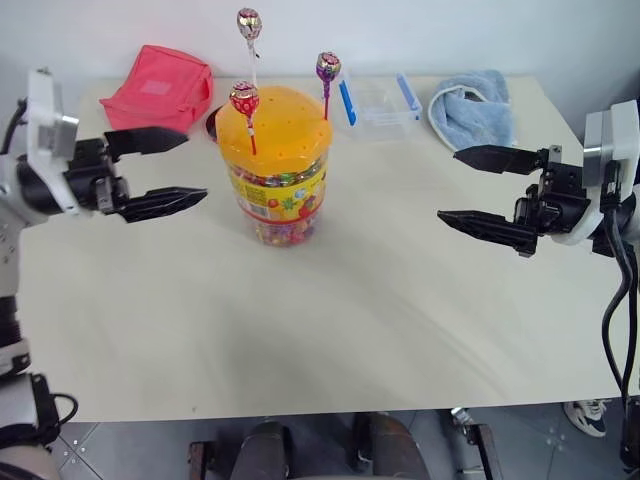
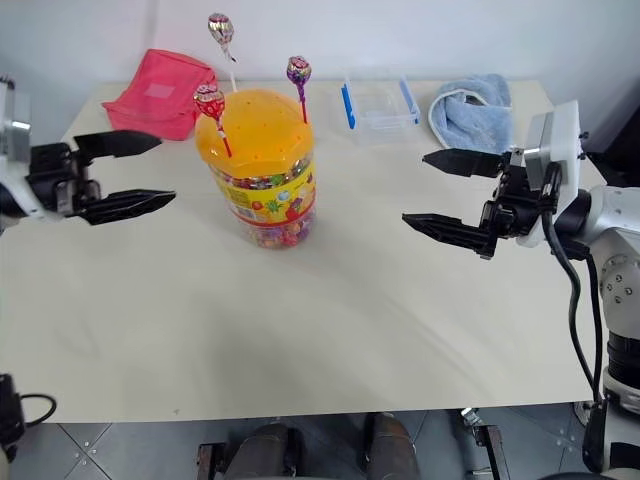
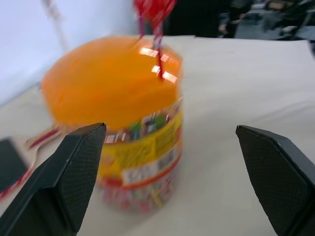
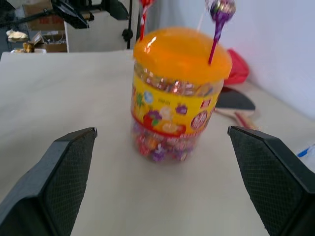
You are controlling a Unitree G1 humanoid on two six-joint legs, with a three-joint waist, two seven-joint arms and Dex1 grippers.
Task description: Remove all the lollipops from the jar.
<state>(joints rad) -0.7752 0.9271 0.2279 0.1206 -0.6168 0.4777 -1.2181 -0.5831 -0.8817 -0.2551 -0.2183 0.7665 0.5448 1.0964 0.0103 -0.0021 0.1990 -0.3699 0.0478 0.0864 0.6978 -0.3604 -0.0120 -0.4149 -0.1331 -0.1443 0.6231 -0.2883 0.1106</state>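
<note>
At table middle: big clear plastic jar [image 1: 272,165], orange lid, three foil lollipops [image 1: 245,99].
Left gripper [image 1: 178,168]: wide open, at nine o'clock.
Right gripper [image 1: 472,188]: wide open, at three o'clock.
Tip: pinch one stick, pull straight up.

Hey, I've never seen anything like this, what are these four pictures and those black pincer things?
A two-armed robot faces a table. Two pictures come from cameras on its head, two from cameras on its wrists, looking along each claw. The left claw and right claw are open and hold nothing. Between them stands a candy jar with an orange lid; three lollipops stick up from it. Behind lie a pink pouch, a clear box and a blue towel.
</note>
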